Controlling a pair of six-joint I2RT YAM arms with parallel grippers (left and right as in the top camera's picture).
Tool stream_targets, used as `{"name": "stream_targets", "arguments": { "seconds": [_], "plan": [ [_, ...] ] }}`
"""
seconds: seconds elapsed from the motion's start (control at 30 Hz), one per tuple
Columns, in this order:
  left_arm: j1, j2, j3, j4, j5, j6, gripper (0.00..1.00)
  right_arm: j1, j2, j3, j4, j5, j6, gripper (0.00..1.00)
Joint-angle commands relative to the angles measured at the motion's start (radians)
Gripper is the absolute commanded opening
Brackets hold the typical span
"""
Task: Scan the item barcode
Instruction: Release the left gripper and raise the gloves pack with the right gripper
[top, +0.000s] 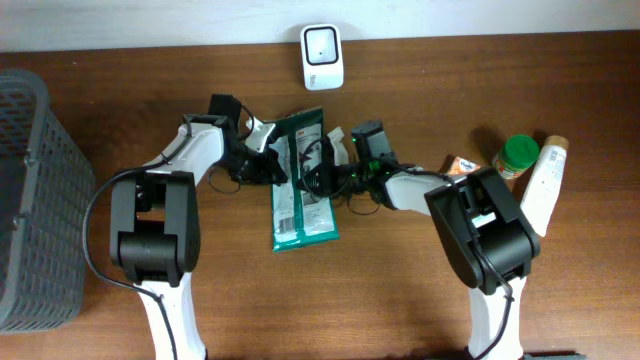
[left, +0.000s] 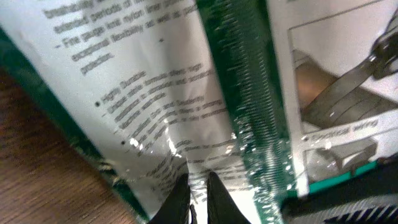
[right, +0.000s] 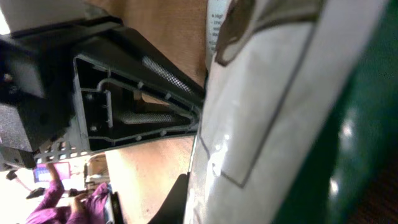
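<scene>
The green package (top: 303, 205) lay flat at mid-tabletop (top: 400, 300), below the white scanner (top: 323, 56). The right hand (top: 320, 178) was clamped shut on its middle seam. The left hand (left: 198, 202) was over the left panel, fingers narrowly apart; whether it gripped could not be told.

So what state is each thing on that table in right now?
Green package: lying on the table, pinched by the right tool.
Left tool: narrowly open over the package's film.
Right tool: shut on the package's middle seam.
White scanner: untouched, behind the package.
Jar: upright, green lid on.
White bottle: lying on its side.
Orange box: partly hidden behind the right arm.
Basket: upright, open-topped.
</scene>
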Motion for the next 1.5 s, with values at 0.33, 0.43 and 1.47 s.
{"name": "stream_targets", "arguments": {
  "seconds": [0.33, 0.43, 1.47],
  "plan": [
    [0.186, -0.172, 0.192, -0.118, -0.129, -0.005, 0.38, -0.269, -0.522, 0.014, -0.17, -0.143, -0.089, 0.04],
    [0.188, -0.17, 0.192, -0.126, -0.145, -0.005, 0.39, -0.307, -0.632, 0.015, -0.192, -0.143, -0.088, 0.04],
    [0.251, -0.175, 0.245, -0.109, -0.274, -0.004, 0.99, -0.428, -0.805, 0.136, -0.285, -0.065, -0.006, 0.04]
  ]
}}
